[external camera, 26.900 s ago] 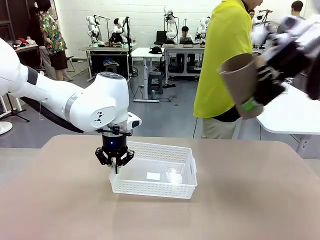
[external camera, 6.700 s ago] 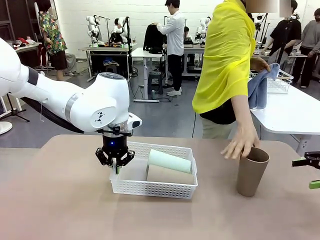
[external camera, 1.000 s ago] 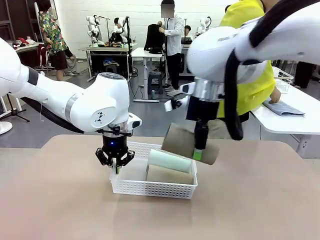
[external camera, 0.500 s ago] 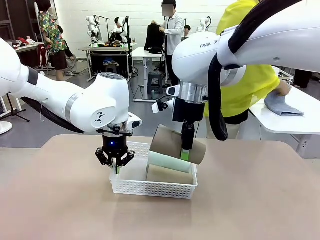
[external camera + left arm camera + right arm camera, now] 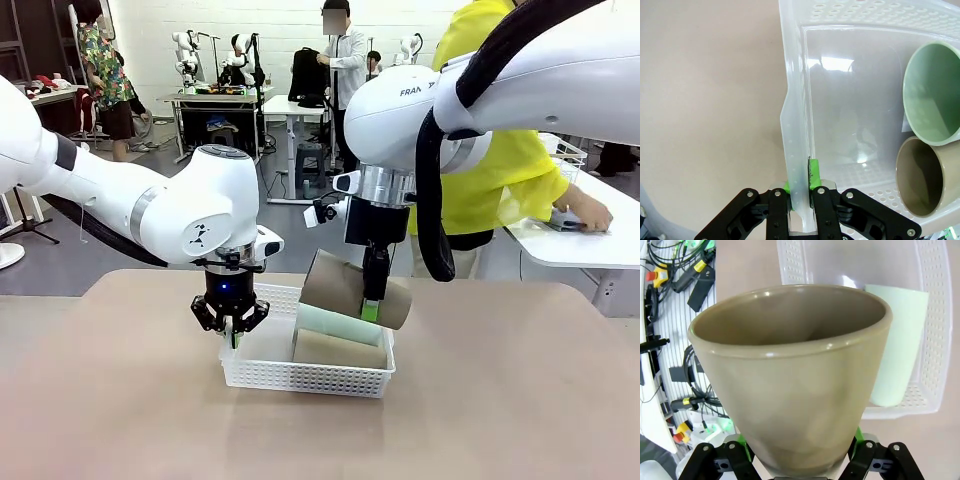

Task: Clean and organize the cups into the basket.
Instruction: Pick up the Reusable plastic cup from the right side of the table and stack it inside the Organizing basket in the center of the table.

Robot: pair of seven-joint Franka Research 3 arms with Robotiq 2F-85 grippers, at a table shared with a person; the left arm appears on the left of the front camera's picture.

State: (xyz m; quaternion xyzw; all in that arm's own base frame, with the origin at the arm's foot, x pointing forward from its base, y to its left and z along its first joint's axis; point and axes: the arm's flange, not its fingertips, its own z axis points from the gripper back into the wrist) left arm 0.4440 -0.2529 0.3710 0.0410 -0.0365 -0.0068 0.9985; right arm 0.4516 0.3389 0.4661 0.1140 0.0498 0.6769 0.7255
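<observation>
A white wall (image 5: pixel 290 25) runs across the top of the frame, with work desks (image 5: pixel 300 103) lined before it on a grey floor (image 5: pixel 330 235), and a white side table (image 5: pixel 585 230) at right.

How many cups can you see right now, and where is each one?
3. A pale mint green tumbler and a tan-brown tumbler lie side by side in the white lattice plastic basket. A second tan-brown tumbler is held on its side above the basket's far edge by the right end effector.

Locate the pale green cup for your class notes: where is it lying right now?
In the front view the pale green cup lies on its side in the basket, right half, behind a brown cup.
</observation>
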